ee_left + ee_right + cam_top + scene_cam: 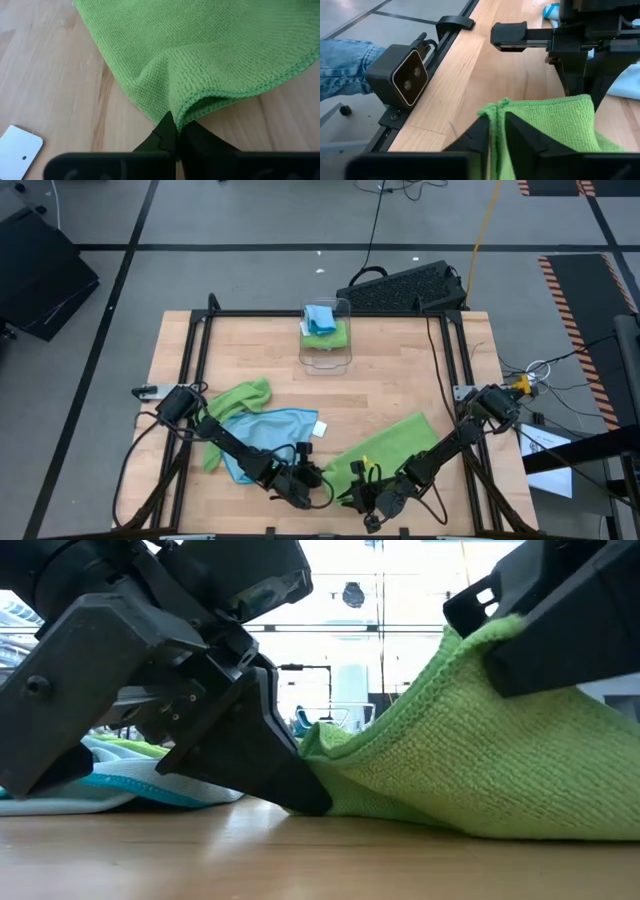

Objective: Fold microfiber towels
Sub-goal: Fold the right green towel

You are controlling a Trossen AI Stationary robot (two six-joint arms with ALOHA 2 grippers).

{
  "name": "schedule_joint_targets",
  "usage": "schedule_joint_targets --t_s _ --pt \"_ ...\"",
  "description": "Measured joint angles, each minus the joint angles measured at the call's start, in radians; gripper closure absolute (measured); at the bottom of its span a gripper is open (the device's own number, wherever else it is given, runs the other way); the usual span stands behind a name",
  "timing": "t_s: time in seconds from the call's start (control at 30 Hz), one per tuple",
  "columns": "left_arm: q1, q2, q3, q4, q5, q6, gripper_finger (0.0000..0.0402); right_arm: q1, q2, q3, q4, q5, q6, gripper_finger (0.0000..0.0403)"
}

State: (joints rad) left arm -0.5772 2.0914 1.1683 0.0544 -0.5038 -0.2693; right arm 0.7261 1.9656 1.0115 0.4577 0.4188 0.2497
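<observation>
Both grippers pinch the near edge of the green towel at the table's near side: left gripper and right gripper. Farther left lies a blue towel; bare wood separates them from the far clear bin.

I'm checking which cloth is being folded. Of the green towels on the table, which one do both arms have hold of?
The flat lime green towel near the right arm: both jaws pinch its near edge. The crumpled green towel by the light blue towel lies untouched.
</observation>
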Motion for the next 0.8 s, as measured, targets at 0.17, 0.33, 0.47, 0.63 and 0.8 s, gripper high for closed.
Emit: schedule_joint_targets --t_s 0.17,0.33,0.47,0.63,0.8 --pt "0.001 -0.001 0.0 0.0 0.005 -0.002 0.0395 0.0 0.0 0.0 0.001 0.0 -0.011 0.0281" --pt "0.001 0.0 0.0 0.001 0.007 -0.003 0.0396 -0.007 0.03 0.001 0.018 -0.002 -0.001 0.0278" --pt "0.001 0.0 0.0 0.001 0.007 -0.007 0.0395 -0.007 0.033 0.0 0.038 0.002 -0.001 0.0316" --pt "0.001 0.0 0.0 0.001 0.008 -0.012 0.039 -0.007 0.033 0.001 0.039 0.001 0.0 0.0389" --pt "-0.001 -0.029 -0.001 -0.023 0.019 -0.007 0.0397 -0.006 0.014 0.0 0.026 0.035 0.0 0.0396"
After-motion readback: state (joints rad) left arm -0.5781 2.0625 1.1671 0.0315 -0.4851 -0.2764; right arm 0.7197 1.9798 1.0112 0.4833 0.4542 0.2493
